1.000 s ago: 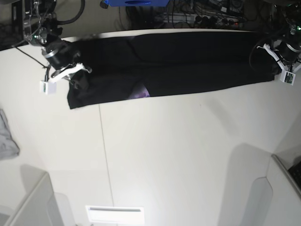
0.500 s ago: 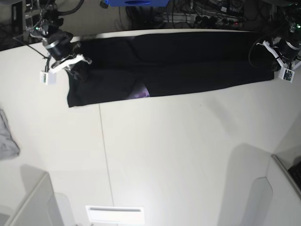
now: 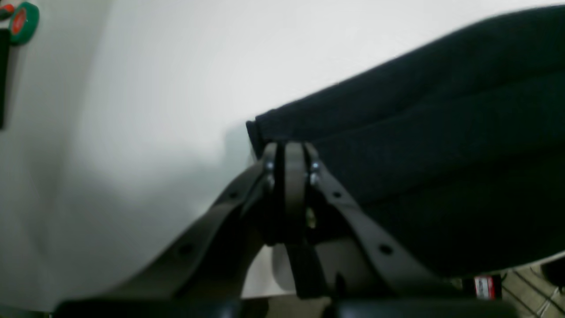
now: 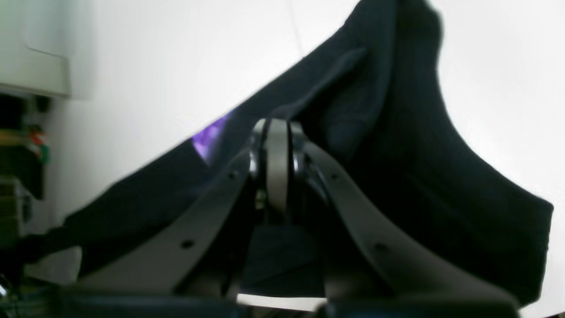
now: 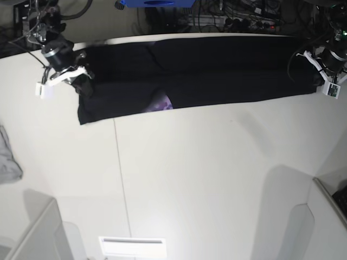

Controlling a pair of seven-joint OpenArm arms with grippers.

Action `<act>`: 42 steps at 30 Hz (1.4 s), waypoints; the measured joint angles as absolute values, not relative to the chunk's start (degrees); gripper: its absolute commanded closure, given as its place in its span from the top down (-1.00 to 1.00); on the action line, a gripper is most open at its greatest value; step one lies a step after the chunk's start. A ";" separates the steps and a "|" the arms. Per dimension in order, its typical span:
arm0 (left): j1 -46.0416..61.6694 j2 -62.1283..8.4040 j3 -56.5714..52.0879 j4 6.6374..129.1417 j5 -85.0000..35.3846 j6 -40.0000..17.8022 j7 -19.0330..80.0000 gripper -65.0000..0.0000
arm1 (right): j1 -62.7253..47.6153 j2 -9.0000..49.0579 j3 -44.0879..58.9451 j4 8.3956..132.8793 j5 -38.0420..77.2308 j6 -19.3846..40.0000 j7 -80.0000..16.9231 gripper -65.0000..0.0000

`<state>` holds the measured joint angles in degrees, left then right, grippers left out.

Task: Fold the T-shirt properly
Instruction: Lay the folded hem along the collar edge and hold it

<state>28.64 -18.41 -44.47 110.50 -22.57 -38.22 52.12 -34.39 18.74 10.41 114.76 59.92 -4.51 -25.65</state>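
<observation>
The broad white table (image 5: 190, 179) carries the large black cloth T-shirt (image 5: 217, 70), stretched as a long band along its far edge, a sliver of purple print (image 5: 161, 103) showing at the near fold. The right hand (image 4: 271, 132) is pinching bunched cloth at the left end; the left hand (image 3: 289, 152) is pinching the right corner. Uneven pulling could likely skew the band, drag it off the far edge, or slip a corner free.

T-shirt (image 5: 217, 70): plain black, with a small purple patch of print showing at a fold. Surface (image 5: 217, 179): white. Small cloth (image 5: 8, 160): grey.
</observation>
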 measured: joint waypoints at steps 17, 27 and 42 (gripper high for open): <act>33.98 -18.41 -42.57 110.37 -22.26 -38.19 52.10 -1.00 | -38.98 8.82 10.92 113.91 45.58 -4.54 -25.98 -1.00; 33.69 -18.39 -42.46 110.41 -22.59 -38.19 51.68 -0.65 | -38.96 8.97 13.06 113.12 44.97 -4.49 -26.20 -1.00; 33.36 -18.41 -42.68 110.80 -22.61 -38.19 51.68 0.42 | -40.84 8.97 16.80 113.12 44.93 -4.51 -25.69 -0.06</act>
<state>33.36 -18.41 -42.68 110.80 -22.61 -38.19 51.68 -40.84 8.97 16.80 113.12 44.93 -4.51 -25.69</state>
